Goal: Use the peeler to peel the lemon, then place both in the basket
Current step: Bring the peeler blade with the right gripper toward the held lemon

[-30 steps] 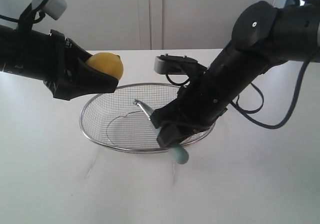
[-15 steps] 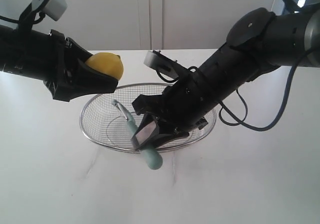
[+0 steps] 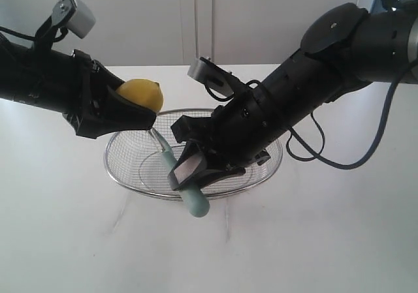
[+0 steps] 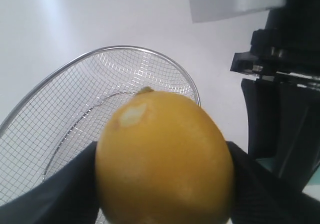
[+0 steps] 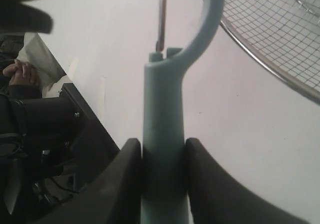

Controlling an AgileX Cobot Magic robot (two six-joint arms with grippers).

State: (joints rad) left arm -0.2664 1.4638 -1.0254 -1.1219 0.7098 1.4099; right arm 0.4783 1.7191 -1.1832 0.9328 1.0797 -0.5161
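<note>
My R claw (image 3: 189, 175), shut tight on the handle of the slim pale-teal peeler (image 3: 194, 203), has swung its blade up just below the small round yellow lemon (image 3: 140, 92) pinched in my L claw (image 3: 145, 104), w/ the silver wire-mesh basket (image 3: 134, 166) beneath both, so peeling looks abt to start.

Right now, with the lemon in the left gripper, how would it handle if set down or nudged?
The lemon is nearly round, so it would probably roll on the flat table. It shows no dent between the fingers of the left gripper, so it seems firm. Its skin looks smooth and slightly glossy, so a looser grip might slip.
</note>
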